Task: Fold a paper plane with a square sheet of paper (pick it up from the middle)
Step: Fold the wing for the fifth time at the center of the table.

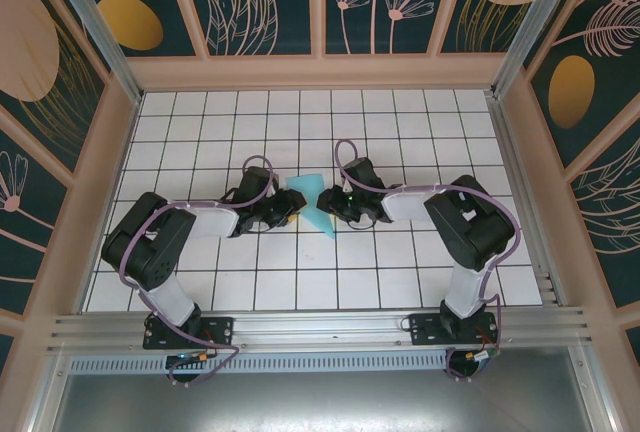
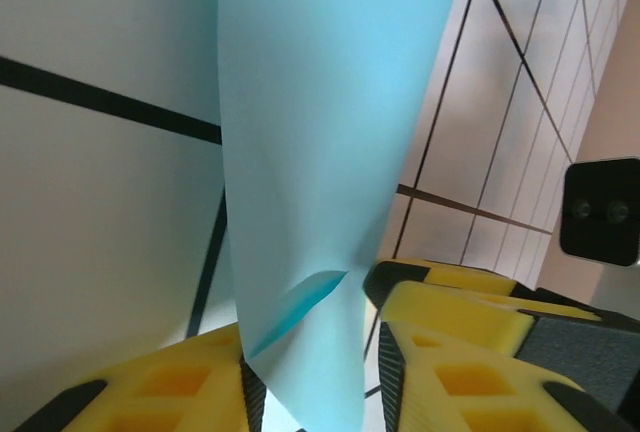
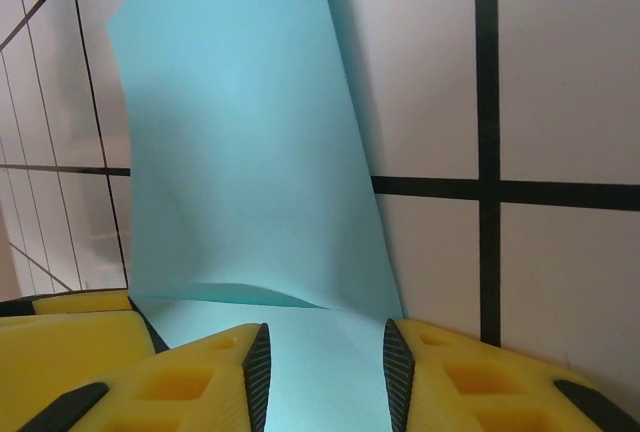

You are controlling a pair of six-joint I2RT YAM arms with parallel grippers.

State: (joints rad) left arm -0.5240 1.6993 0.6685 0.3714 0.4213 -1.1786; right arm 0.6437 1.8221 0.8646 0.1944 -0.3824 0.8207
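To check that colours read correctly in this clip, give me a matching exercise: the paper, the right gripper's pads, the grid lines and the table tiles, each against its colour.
Things:
1. square sheet of paper
2. right gripper's pads
3. grid lines
4. table tiles

Colours:
A. black
B. white
C. light blue
D. yellow

Pairs: 1-C, 2-D, 3-A, 4-B

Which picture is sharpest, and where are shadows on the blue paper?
Top external: sharp, evenly lit, the blue paper small. Left wrist: the paper close and soft, a darker crease near the blurred yellow fingers. Right wrist: a soft shadow beside its right edge.
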